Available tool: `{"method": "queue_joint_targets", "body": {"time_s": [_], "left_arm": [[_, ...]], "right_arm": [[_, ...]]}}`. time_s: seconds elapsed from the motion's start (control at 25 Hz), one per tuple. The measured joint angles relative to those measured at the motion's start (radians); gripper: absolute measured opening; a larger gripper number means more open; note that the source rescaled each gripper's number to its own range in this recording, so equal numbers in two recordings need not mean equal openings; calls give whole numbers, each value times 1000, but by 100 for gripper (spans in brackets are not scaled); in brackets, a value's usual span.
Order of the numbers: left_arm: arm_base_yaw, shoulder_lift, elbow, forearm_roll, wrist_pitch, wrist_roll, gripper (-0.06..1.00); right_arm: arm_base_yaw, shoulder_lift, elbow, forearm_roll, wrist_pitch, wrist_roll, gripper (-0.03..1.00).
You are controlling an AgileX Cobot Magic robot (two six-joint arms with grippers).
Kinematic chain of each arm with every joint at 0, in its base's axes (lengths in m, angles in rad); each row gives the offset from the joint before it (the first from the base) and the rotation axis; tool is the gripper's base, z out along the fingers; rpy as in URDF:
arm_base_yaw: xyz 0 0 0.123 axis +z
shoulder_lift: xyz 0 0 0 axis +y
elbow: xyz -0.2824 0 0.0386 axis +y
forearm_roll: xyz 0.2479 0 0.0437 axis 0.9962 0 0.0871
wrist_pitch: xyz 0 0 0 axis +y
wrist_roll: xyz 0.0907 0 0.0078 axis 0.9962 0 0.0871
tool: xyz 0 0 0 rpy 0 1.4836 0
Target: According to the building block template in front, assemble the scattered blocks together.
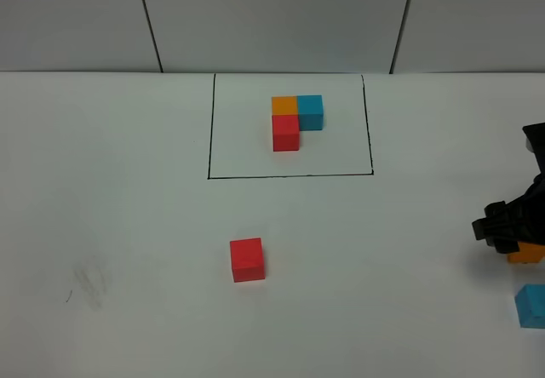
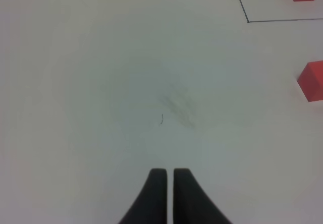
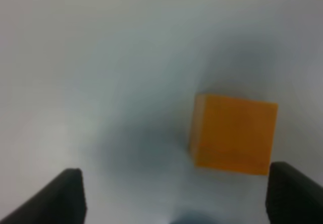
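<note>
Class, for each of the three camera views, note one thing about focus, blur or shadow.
Exterior high: sharp and evenly lit, the loose red block casting hardly any shadow. Left wrist: slightly soft, a faint grey smudge mid-frame. Right wrist: badly out of focus, the orange block blurred with a dark shadow beside it.

Framed L-shaped template sits at back; red cube alone before it; orange cube and teal cube far right.
</note>
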Motion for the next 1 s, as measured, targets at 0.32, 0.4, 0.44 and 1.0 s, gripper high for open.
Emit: {"method": "queue_joint_targets", "body": {"time_s": [0.32,0.4,0.44,1.0], "left_arm": [[0,0,0,0,0,0,0],[0,0,0,0,0,0,0],[0,0,0,0,0,0,0],[0,0,0,0,0,0,0]], "right_arm": [[0,69,0,-229,-37,237,86],[0,83,-1,-276,-38,289,86],[0,89,-2,-291,-41,303,86],[-8,189,-2,-315,-128,330,86]]}}
